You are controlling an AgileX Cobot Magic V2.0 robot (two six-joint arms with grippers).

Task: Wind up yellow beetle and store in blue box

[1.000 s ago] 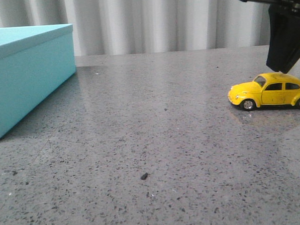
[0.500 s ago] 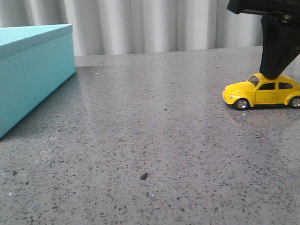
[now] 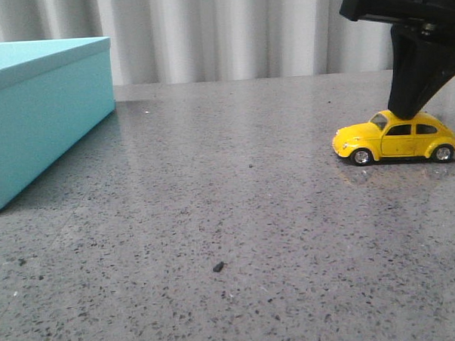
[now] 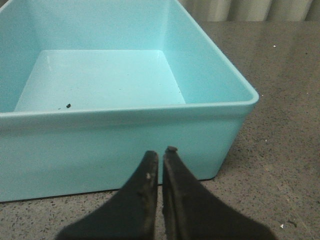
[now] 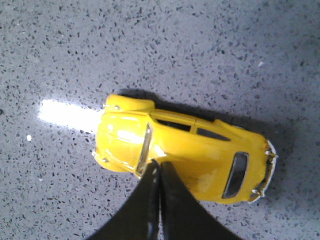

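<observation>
- Right fingers (image 5: 159,167): pressed together, tips on the toy car's (image 3: 397,140) roof.
- Left fingers (image 4: 159,156): closed, empty, near the box (image 4: 125,125).

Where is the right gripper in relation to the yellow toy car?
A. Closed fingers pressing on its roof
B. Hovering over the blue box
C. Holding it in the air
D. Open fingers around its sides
A: the right gripper has closed fingers on the roof of the yellow toy car, whose wheels are on the table.
</observation>
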